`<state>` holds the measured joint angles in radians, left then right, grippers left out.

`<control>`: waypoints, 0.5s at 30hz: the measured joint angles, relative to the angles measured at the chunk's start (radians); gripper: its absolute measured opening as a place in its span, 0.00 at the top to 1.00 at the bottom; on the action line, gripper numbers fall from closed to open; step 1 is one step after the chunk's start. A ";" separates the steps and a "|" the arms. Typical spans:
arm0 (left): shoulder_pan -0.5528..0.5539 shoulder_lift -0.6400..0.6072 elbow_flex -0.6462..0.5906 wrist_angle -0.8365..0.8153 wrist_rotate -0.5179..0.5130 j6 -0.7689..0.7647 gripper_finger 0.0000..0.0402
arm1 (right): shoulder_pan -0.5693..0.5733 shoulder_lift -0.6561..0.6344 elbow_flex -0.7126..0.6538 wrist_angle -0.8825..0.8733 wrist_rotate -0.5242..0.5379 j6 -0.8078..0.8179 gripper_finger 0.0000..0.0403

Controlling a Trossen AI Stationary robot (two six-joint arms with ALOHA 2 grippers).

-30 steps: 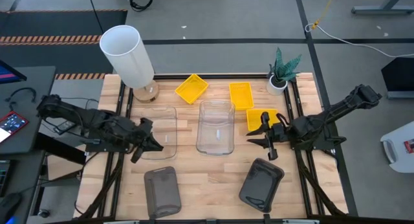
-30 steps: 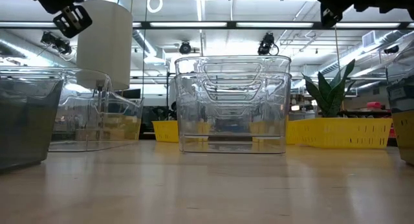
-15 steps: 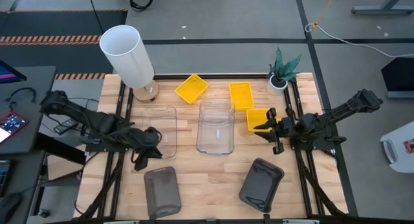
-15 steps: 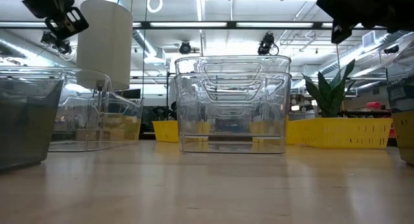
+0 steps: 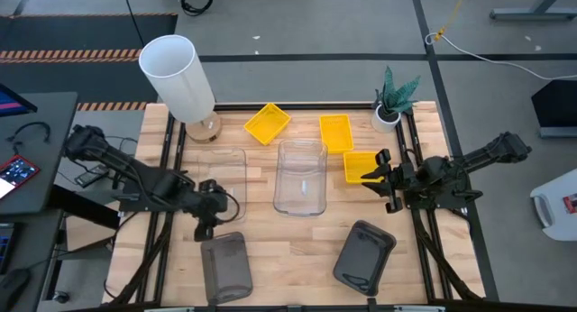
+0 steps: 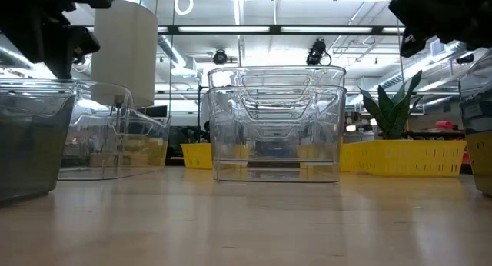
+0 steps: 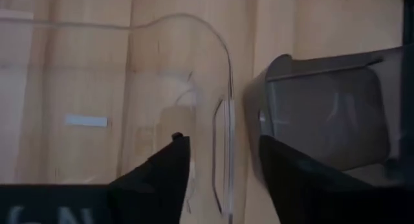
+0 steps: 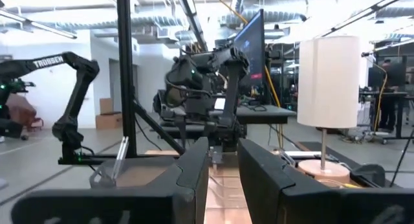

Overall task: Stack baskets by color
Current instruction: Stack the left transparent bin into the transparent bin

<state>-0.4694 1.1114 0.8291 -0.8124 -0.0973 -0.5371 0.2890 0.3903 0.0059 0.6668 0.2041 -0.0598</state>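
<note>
1. The left gripper (image 5: 209, 224) is hovering over the wooden counter (image 5: 288, 244), between the lone clear transparent plastic basket (image 5: 225, 178) and the dark grey plastic basket on the left (image 5: 225, 267). Its fingers (image 7: 162, 172) are standing apart, released, with nothing between them; the clear basket's rounded rim shows through the gap.
2. The right gripper (image 5: 383, 178) is hanging at the edge of the nearest bright yellow basket (image 5: 361, 166). Its fingers (image 8: 194, 169) are showing only a narrow gap; I cannot tell whether they are grasping anything.
3. 2 clear baskets are sitting nested at the counter's centre (image 5: 300, 177).
4. 2 more yellow baskets are lying toward the far edge: 1 tilted (image 5: 267, 123), 1 straight (image 5: 335, 133).
5. A second dark grey basket (image 5: 364, 254) is lying at the near right, angled.
6. A tall white cylinder (image 5: 177, 76) is standing at the far left corner; a small potted plant (image 5: 390, 100) is standing at the far right.
</note>
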 joint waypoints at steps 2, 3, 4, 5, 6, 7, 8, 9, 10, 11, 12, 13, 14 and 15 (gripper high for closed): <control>0.000 0.019 0.000 -0.001 0.001 0.000 0.48 | -0.004 -0.018 0.000 -0.017 -0.005 0.001 0.78; 0.000 0.028 0.000 -0.001 0.002 0.001 0.47 | -0.006 -0.024 0.000 -0.016 -0.013 0.000 0.78; 0.000 0.036 0.000 -0.002 0.003 0.003 0.45 | -0.009 -0.029 0.000 -0.016 -0.020 -0.001 0.78; 0.000 0.043 0.000 -0.002 0.003 0.006 0.45 | -0.010 -0.034 0.000 -0.017 -0.025 -0.005 0.78; 0.000 0.053 0.000 -0.001 0.003 0.007 0.44 | -0.011 -0.040 0.000 -0.017 -0.029 -0.011 0.78; 0.000 0.062 0.000 -0.002 0.003 0.007 0.44 | -0.011 -0.042 0.000 -0.016 -0.030 -0.020 0.78; 0.000 0.070 0.000 -0.002 0.003 0.014 0.44 | -0.011 -0.043 0.000 -0.017 -0.029 -0.030 0.78; 0.000 0.077 0.000 -0.001 0.003 0.021 0.44 | -0.011 -0.043 0.000 -0.019 -0.026 -0.042 0.78; 0.000 0.085 0.000 -0.001 0.003 0.025 0.45 | -0.011 -0.043 0.000 -0.023 -0.026 -0.048 0.78; 0.000 0.092 0.000 -0.004 0.003 0.025 0.45 | -0.011 -0.043 0.000 -0.028 -0.026 -0.053 0.78; 0.000 0.099 0.000 -0.006 0.004 0.025 0.45 | -0.011 -0.043 0.000 -0.034 -0.026 -0.058 0.78; 0.000 0.103 0.000 -0.008 0.004 0.025 0.46 | -0.011 -0.044 0.000 -0.039 -0.028 -0.063 0.78; 0.000 0.108 0.000 -0.008 0.004 0.025 0.46 | -0.011 -0.049 0.000 -0.042 -0.042 -0.069 0.78; 0.000 0.114 0.000 -0.008 0.004 0.025 0.46 | -0.011 -0.055 0.000 -0.041 -0.061 -0.074 0.78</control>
<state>-0.4690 1.2254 0.8295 -0.8202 -0.0937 -0.5121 0.2779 0.3349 0.0059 0.6255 0.1426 -0.1334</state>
